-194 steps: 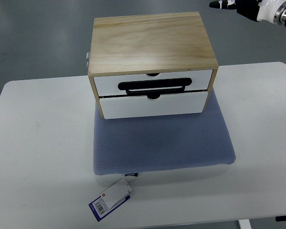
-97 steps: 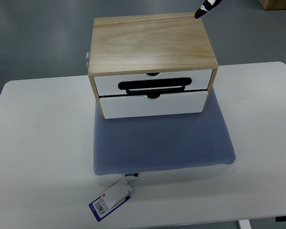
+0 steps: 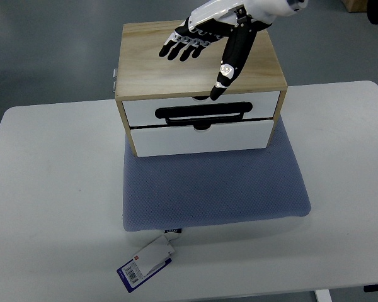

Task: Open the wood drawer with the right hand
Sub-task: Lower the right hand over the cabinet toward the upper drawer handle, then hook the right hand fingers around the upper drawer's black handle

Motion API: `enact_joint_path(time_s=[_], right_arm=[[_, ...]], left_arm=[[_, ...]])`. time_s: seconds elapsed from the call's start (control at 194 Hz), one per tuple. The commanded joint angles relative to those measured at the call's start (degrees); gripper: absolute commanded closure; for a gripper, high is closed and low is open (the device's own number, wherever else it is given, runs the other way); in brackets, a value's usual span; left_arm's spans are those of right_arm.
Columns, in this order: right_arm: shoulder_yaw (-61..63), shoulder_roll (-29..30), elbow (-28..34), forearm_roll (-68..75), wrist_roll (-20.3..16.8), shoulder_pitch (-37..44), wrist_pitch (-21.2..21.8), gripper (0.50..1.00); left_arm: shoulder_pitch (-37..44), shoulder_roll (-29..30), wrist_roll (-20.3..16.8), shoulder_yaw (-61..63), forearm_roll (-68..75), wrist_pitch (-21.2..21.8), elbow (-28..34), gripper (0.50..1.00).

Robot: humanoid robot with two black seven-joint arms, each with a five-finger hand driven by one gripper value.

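Observation:
A small wooden chest (image 3: 195, 60) with two white drawer fronts stands on a blue-grey pad (image 3: 211, 185). The upper drawer (image 3: 201, 110) carries a black bar handle (image 3: 203, 114); the lower drawer (image 3: 200, 138) sits beneath it. Both drawers look closed. My right hand (image 3: 201, 50) hovers over the chest's top, reaching in from the upper right, its fingers (image 3: 183, 47) spread and holding nothing. Its thumb tip (image 3: 219, 88) points down near the top drawer's front edge, just above the handle.
The pad lies on a white table (image 3: 50, 189). A white and blue tag (image 3: 146, 262) hangs from the pad's front edge. A small metal latch (image 3: 115, 78) sticks out on the chest's left side. Grey floor lies beyond the table.
My right hand has swung in from the top right corner and now spreads over the chest's top. The drawers and pad have not moved.

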Motion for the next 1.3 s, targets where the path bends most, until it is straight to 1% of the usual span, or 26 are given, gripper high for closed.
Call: enact_joint_path(time_s=[0.0, 0.303, 0.375, 0.54, 0.617, 0.653, 0.71, 0.715, 0.725, 0.838, 0.951, 0.957, 1.003, 1.142, 1.224, 1.275, 1.296], right_arm=[[-0.43, 0.14, 1.35, 0.11, 0.07, -1.31, -0.01, 0.556], [-0.51, 1.37, 1.44, -0.15, 0.15, -4.30, -0.01, 0.556], [-0.60, 1.98, 1.44, -0.77, 0.24, -6.75, -0.01, 0.556], [-1.48, 3.12, 1.35, -3.85, 0.15, -8.07, -0.01, 0.556], [-2.36, 3.65, 1.35, -5.16, -0.02, -8.43, -1.08, 0.558], [-2.80, 3.91, 1.35, -5.34, -0.11, -8.86, -2.40, 0.558], [-2.80, 3.92, 1.35, -5.34, -0.11, -8.87, -2.40, 0.558], [-3.06, 4.35, 1.26, -5.34, -0.46, -9.39, -4.66, 0.558], [-3.06, 4.44, 1.26, -5.34, -0.64, -9.57, -5.29, 0.560], [-3.06, 4.79, 1.08, -5.34, -1.25, -10.97, -8.99, 0.558], [-3.06, 4.88, 1.08, -5.25, -1.43, -11.06, -9.70, 0.560], [-3.06, 4.80, 1.00, -4.99, -2.30, -11.06, -9.87, 0.558], [-3.06, 4.71, 1.00, -4.90, -3.10, -11.06, -10.05, 0.558], [-3.15, 4.79, 0.91, -4.72, -3.45, -11.85, -10.75, 0.558], [-3.15, 4.79, 0.91, -4.55, -4.59, -12.29, -11.10, 0.558], [-3.15, 4.79, 0.91, -4.55, -4.59, -12.29, -11.10, 0.558], [-3.06, 4.79, 0.82, -4.46, -4.77, -12.91, -11.72, 0.558]], left_arm=[[-0.03, 0.00, -0.01, 0.04, 0.00, -0.02, -0.01, 0.500], [-0.03, 0.00, -0.01, 0.13, 0.00, -0.02, -0.01, 0.500], [-0.03, 0.00, -0.01, 0.13, -0.09, 0.07, 0.08, 0.500], [0.05, 0.00, -0.01, -0.05, -0.09, 0.07, 0.17, 0.500], [0.05, 0.00, -0.01, -0.13, -0.09, 0.07, 0.17, 0.500], [0.05, 0.00, -0.01, -0.31, -0.09, 0.07, 0.26, 0.500], [0.05, 0.00, -0.01, -0.31, -0.09, 0.07, 0.26, 0.500], [0.05, 0.00, -0.01, -0.40, -0.09, 0.07, 0.35, 0.500], [-0.03, 0.00, -0.01, -0.40, -0.09, 0.07, 0.43, 0.500], [0.05, 0.00, -0.01, -0.31, -0.09, 0.16, 0.43, 0.500], [-0.03, 0.00, -0.01, -0.31, -0.09, 0.07, 0.35, 0.500], [0.05, 0.00, -0.01, -0.31, -0.09, 0.07, 0.35, 0.500], [0.05, 0.00, -0.01, -0.31, -0.09, 0.07, 0.35, 0.500], [-0.03, 0.00, -0.01, -0.31, -0.09, 0.07, 0.35, 0.500], [-0.03, 0.00, -0.01, -0.31, -0.09, 0.07, 0.35, 0.500], [-0.03, 0.00, -0.01, -0.31, -0.09, 0.07, 0.35, 0.500], [0.05, 0.00, -0.01, -0.31, -0.09, 0.07, 0.35, 0.500]])
